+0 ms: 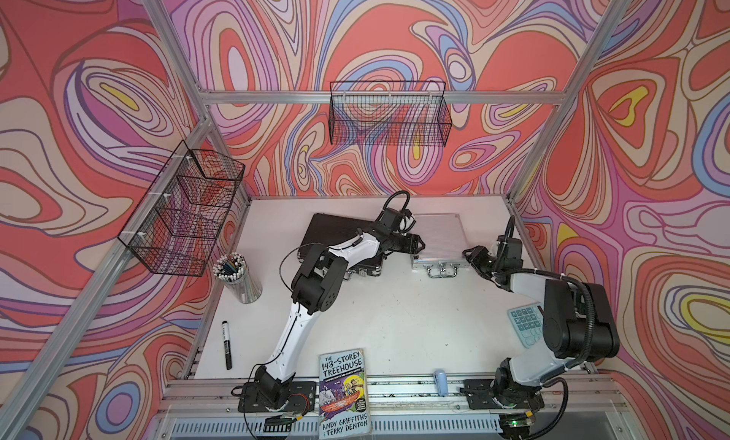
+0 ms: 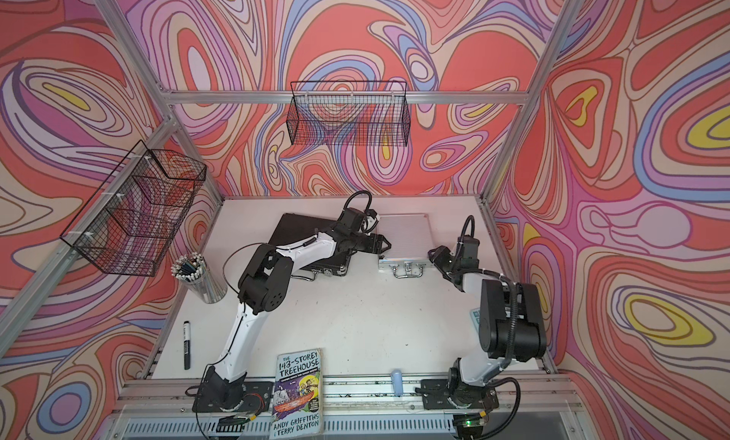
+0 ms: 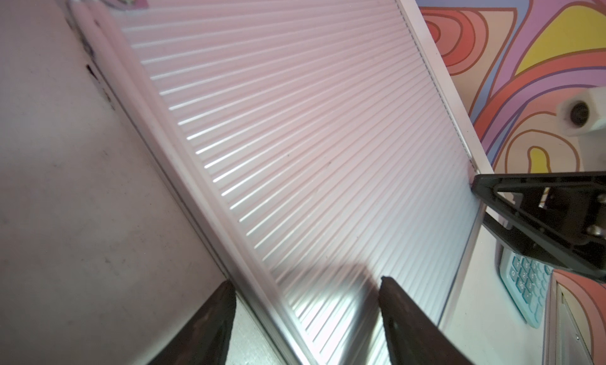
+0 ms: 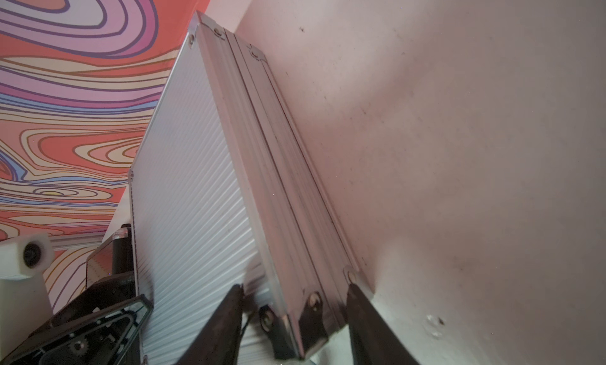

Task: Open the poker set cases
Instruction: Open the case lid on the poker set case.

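Items as I see them from my station:

1. The silver case (image 1: pixel 438 236): ribbed aluminium, lying flat at the far middle-right of the table (image 1: pixel 395 323). Lid down, handle (image 1: pixel 441 271) on its near side.
2. The black case (image 1: pixel 335 228): flat, just left of the silver case and apart from it, lid down. My left arm crosses over it.
3. The left gripper (image 1: pixel 419 242): at the near end of the silver case's left edge. In the left wrist view its fingers (image 3: pixel 213 320) stand apart, one over the table and one over the ribbed lid, holding nothing.
4. The right gripper (image 1: pixel 469 255): at the silver case's near right corner. In the right wrist view its fingers (image 4: pixel 365 320) flank that corner, one on the lid side and one by the base. I cannot tell whether they clamp it.
5. Loose stock:
   - book (image 1: pixel 343 390) at the near edge
   - marker (image 1: pixel 226 345) and pen cup (image 1: pixel 239 278) at left
   - calculator (image 1: pixel 525 325) at right, partly behind my right arm
   - far wire basket (image 1: pixel 389 114) and left wire basket (image 1: pixel 185 209) on the walls
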Available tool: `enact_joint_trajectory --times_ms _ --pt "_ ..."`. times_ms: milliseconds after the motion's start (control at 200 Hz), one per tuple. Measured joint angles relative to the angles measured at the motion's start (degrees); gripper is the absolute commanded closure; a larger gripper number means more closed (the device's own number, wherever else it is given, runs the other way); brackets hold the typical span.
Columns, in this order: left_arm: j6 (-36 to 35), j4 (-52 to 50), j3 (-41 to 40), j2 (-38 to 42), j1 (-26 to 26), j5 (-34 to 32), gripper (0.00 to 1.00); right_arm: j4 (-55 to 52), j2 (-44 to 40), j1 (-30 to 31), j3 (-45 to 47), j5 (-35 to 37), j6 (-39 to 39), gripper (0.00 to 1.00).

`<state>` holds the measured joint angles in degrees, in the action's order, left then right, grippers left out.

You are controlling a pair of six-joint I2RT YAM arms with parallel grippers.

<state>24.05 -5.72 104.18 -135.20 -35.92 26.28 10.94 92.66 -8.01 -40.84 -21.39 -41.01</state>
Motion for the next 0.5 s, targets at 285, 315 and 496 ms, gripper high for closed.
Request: enact_joint_trajectory --times_ms 285,315,496 --pt "0.17 0.0 0.0 0.0 0.28 0.57 0.3 1.29 -1.07 -0.33 1.07 -1.03 -4.63 0.5" --pt "0.17 0.0 0.0 0.0 0.31 0.57 0.3 1.27 -1.07 -0.33 1.07 -1.11 -5.03 0.5" --pt "0.17 -0.04 -0.04 0.13 0.33 0.5 0.31 1.22 -1.07 -0.35 1.11 -1.25 -6.25 0.49"
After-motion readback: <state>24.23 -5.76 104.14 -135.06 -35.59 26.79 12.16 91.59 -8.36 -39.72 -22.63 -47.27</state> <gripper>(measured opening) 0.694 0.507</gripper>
